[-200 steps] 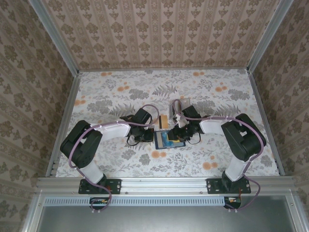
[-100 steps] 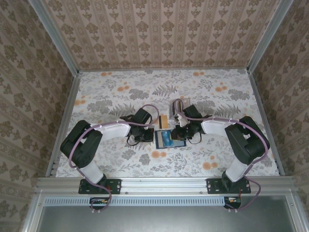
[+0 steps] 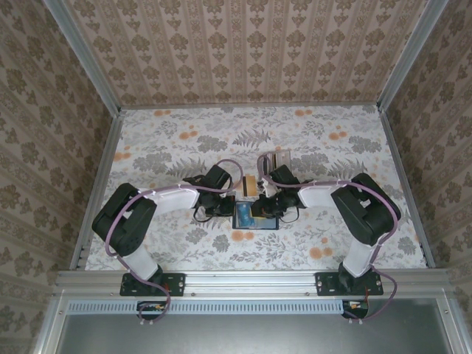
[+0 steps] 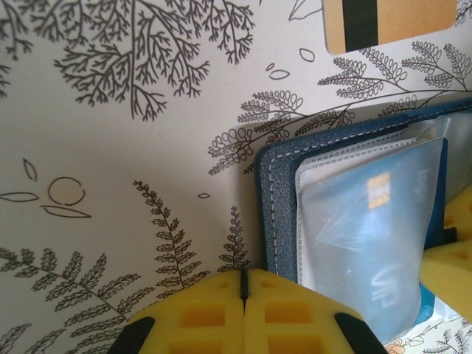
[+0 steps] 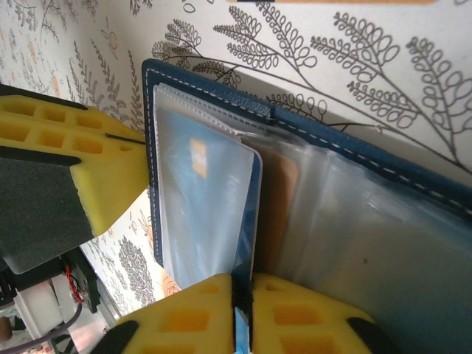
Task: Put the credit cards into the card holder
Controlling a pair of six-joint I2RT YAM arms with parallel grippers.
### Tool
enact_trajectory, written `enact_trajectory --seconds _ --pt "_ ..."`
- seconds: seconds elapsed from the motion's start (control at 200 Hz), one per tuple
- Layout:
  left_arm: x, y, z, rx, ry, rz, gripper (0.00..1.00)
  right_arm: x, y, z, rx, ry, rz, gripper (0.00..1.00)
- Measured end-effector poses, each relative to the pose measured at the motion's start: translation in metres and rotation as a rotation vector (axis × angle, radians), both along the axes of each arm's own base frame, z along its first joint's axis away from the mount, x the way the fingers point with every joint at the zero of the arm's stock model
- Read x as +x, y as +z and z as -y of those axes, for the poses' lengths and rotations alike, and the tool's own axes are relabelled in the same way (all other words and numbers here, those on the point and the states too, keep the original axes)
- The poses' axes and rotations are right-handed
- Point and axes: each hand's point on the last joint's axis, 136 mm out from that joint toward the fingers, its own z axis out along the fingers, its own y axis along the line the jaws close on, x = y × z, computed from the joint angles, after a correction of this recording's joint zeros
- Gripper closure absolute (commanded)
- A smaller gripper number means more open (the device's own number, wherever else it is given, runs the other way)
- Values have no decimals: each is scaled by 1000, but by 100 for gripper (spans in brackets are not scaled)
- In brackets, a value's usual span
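The open card holder (image 4: 269, 192) lies mid-counter (image 3: 184, 140). The left gripper (image 4: 243, 310), closed and empty, sits at its outer edge; if it slips, the holder may slide. The right gripper (image 5: 242, 310) pinches the blue card (image 5: 214, 214), which is partly in a clear sleeve (image 5: 173, 118), where a skewed push could jam it. The gold card (image 4: 391, 22) lies just beyond.

The open card holder (image 3: 257, 215) lies on the surface (image 3: 184, 140), with a chip card (image 5: 203, 214) in its left sleeve. A striped card (image 4: 391, 22) lies just behind the holder. The left pincer (image 4: 243, 284) sits at the holder's left edge, and the right pincer (image 5: 242, 295) at the chip card's edge.
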Motion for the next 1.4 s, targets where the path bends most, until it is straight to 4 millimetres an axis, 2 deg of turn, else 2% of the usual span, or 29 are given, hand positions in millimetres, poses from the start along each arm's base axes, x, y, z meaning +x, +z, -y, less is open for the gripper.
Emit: enact_trajectory --seconds 0.195,0.415,0.505,0.575,0.63,0.77,0.95,1.165,1.29,1.4 --pt "0 0 0 -1 5 -2 100 3 8 9 -68 -31 48 72" --pt "0 0 0 -3 5 -3 100 1 8 20 -115 -67 60 78" --pt "0 0 1 -8 4 -4 100 -5 3 22 -124 -73 39 71" --pt "0 -1 1 -10 4 -4 100 -6 3 20 -121 -74 36 70" --pt "-1 -1 1 -13 3 -3 100 -8 4 17 -117 -72 36 72" --pt "0 -1 2 -15 3 -3 100 -13 1 9 -116 -61 27 84" --pt "-1 -1 2 -23 2 2 100 -15 -1 0 -127 -51 21 86" --pt "-2 0 2 -43 15 13 100 -15 -2 -4 -142 -63 18 84" --pt "-2 1 1 -53 18 24 100 -15 0 -5 -147 -66 29 79" --pt "-2 1 1 -60 18 32 100 -14 12 -2 -155 -73 68 72"
